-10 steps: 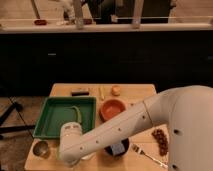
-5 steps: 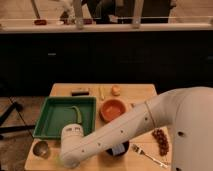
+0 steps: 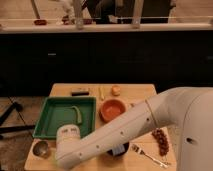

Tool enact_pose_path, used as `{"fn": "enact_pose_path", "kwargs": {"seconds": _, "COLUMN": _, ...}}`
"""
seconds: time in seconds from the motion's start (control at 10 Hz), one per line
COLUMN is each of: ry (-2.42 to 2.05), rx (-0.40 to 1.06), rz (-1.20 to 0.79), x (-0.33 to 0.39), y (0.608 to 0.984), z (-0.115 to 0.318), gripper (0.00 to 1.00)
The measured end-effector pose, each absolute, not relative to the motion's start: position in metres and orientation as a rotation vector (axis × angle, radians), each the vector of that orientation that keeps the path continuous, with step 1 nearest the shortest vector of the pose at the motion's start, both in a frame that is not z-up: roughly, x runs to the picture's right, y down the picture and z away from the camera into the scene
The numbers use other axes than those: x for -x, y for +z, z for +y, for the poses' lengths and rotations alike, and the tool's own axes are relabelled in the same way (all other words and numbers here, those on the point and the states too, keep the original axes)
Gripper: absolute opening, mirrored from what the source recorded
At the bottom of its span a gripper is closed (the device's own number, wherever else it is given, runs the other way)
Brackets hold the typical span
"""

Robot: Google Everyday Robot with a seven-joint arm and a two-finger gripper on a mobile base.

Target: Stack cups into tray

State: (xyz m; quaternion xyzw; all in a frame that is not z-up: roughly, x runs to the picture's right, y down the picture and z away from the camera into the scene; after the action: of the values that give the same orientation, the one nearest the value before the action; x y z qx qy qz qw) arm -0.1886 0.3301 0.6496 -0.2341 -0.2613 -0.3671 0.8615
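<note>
Gripper hidden: it sits under the white wrist housing (image 3: 69,144) at the front-left of the worktop (image 3: 137,95), just past the tray's front rim. Fingers pressed together. Cannot tell whether anything is pinched between them, since the housing covers that spot.

The arm (image 3: 125,131) runs diagonally from the right edge down to the front-left and blocks much of the front of the worktop. The robot body (image 3: 197,130) is cut off at the right edge.

Black bowl (image 3: 120,149) at the front edge is mostly covered by the arm, only a dark sliver with a bluish bit shows, contents unclear.

Green tray (image 3: 50,125) on the left side of the worktop holds one thin light green curved item (image 3: 76,114), identity unclear.

Grey metal cup (image 3: 41,148) stands upright at the front-left corner, outside the tray, just left of the wrist housing, inside not readable.

Orange bowl (image 3: 113,108) is just right of the tray, looks empty.

Along the back edge: a dark flat object (image 3: 80,92), a pale yellow stick-like thing (image 3: 101,92) and a small orange round thing (image 3: 116,90), all too small to name.

Front-right: a fork (image 3: 150,154) and a reddish cluster (image 3: 161,141).
</note>
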Motion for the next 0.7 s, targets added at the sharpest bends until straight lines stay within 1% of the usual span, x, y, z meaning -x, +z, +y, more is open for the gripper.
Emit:
{"fn": "enact_pose_path", "kwargs": {"seconds": 0.4, "ry": -0.803, "rx": 0.431, "rz": -0.541, "x": 0.196, "y": 0.628, "z": 0.308, "gripper": 0.00}}
{"fn": "enact_pose_path", "kwargs": {"seconds": 0.7, "ry": -0.813, "rx": 0.392, "rz": -0.537, "x": 0.201, "y": 0.619, "z": 0.292, "gripper": 0.00}}
